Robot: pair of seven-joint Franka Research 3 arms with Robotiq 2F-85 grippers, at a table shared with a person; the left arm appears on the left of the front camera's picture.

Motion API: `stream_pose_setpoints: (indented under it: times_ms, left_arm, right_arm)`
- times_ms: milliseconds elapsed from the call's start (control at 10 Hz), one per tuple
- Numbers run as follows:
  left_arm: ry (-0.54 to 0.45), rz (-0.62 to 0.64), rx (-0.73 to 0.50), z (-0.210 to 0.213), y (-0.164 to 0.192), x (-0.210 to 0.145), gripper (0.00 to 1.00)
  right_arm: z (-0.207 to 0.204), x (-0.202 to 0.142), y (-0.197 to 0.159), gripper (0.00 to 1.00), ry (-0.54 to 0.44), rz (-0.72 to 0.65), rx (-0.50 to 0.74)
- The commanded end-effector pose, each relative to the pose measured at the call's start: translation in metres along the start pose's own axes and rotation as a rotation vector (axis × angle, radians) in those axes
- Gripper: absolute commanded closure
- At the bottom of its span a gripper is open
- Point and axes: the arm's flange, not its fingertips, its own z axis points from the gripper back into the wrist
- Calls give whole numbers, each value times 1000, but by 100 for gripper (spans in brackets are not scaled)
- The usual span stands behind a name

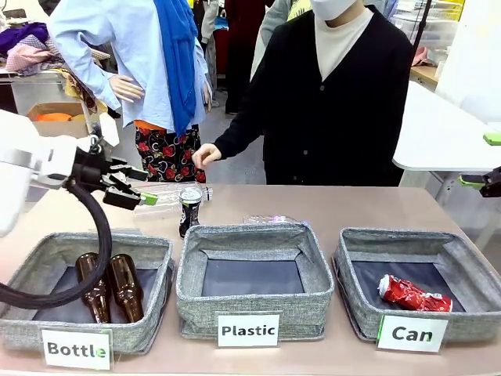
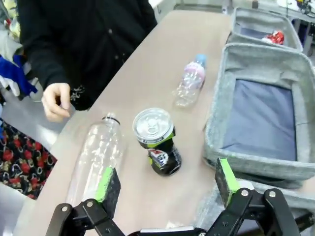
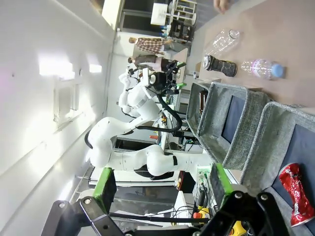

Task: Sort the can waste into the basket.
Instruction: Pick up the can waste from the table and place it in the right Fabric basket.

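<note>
In the front view the left pincer [image 1: 131, 188], black with green pads, hangs over the left rear of the tan desk [image 1: 329, 207] with its jaws spread apart and holding no object. Just to its right, the black drink can with a silver top [image 1: 189, 210] stands upright on the desk behind the grey fabric bin labelled "Plastic" [image 1: 254, 301]. A clear plastic bottle [image 1: 166, 196] lies near the can. The crushed shiny red can [image 1: 413, 294] lies on the dark floor of the grey fabric basket labelled "Can" [image 1: 470, 325] at the right. Two brown glass bottles [image 1: 113, 286] lie in the grey bin labelled "Bottle" [image 1: 23, 333]. A person's hand [image 1: 205, 155] hovers above the far edge.

In the left wrist view the left pincer [image 2: 165, 178] is wide open. The black can [image 2: 158, 142] stands on the desk just beyond its pads, and the large clear bottle [image 2: 96, 155] lies close beside the can. A small clear bottle with a blue cap [image 2: 189, 83] lies farther off. The red can [image 2: 273, 37] rests in the far basket [image 2: 261, 14].

In the right wrist view the right pincer [image 3: 162, 188] is open too, above the basket [image 3: 268, 130] that holds the red can [image 3: 295, 194]. The black can [image 3: 220, 65] is well apart from it on the desk.
</note>
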Motion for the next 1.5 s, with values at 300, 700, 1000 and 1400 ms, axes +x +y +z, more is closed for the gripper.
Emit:
stream_pose_setpoints:
  times_ms: [300, 700, 1000, 1400]
  left_arm:
    - [-262, 4, 176, 207, -11, -72, 0]
    - [-473, 115, 353, 331, -58, -187, 0]
    - [-451, 128, 299, 307, -44, -185, 0]
    - [-245, 70, 175, 241, 19, -104, 0]
  right_arm:
    - [1, -1, 2, 0, 1, 0, 10]
    - [1, -1, 2, 0, 1, 0, 10]
    - [1, -1, 2, 0, 1, 0, 10]
    - [1, -1, 2, 0, 1, 0, 10]
